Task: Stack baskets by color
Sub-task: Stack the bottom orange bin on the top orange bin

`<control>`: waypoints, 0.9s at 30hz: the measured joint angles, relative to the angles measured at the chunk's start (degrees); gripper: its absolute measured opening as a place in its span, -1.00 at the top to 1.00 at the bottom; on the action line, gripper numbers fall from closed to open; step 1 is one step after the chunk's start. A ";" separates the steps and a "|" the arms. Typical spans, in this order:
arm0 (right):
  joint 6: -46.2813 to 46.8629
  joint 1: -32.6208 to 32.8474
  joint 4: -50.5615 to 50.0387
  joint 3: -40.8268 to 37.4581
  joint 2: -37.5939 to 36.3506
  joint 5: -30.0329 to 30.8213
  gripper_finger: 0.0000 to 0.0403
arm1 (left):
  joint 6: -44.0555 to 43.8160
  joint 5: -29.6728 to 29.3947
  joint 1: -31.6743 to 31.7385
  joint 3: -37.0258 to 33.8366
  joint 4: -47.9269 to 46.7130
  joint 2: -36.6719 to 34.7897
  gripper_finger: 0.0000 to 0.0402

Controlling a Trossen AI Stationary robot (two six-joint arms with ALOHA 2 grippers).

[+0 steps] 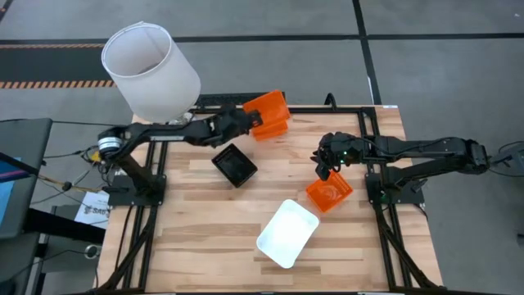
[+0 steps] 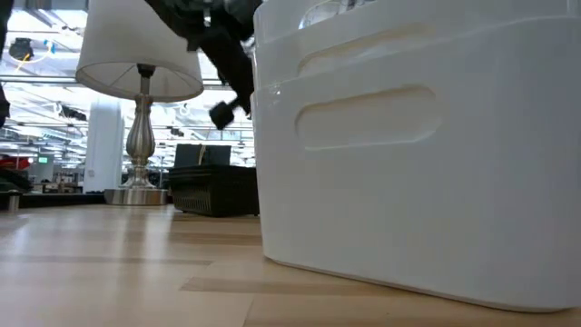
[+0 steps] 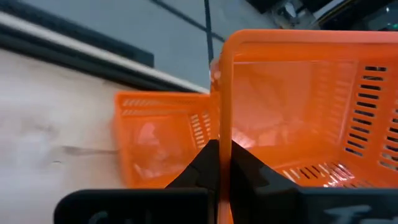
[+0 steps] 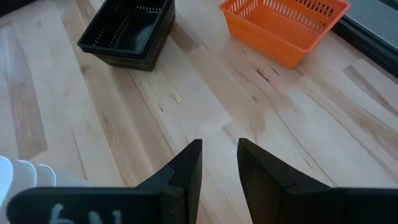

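Your orange basket [image 1: 270,111] sits upper centre of the high view, tilted over a second orange basket [image 3: 163,140]; left gripper [image 1: 244,121] is clenched on its rim. Third orange basket [image 1: 329,193] lies right of centre, with the right gripper [image 1: 326,164] just above it, fingers parted, grasping nothing. Black basket [image 1: 235,165] is at centre, white basket [image 1: 287,232] at lower centre, and a lampshade [image 1: 151,70] at upper left.

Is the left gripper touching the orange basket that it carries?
Touching. The left wrist view shows the left gripper shut on the rim of the raised orange basket, with its wall pinched between the fingers.
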 joint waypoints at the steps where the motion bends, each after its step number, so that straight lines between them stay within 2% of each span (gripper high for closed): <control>1: -0.02 0.00 -0.11 0.00 0.00 0.01 0.38 | -0.08 1.36 0.91 0.00 0.89 1.23 1.00; 9: 0.11 0.03 -0.39 0.00 0.00 -0.02 0.38 | -3.46 7.95 5.14 0.00 1.14 7.97 1.00; 19: -0.12 0.02 -0.53 0.00 0.00 -0.02 0.38 | -3.12 7.62 6.82 0.04 -3.44 8.40 1.00; 27: -0.26 0.04 -0.52 0.00 0.00 -0.04 0.38 | -2.33 9.09 6.86 0.04 -3.52 8.61 1.00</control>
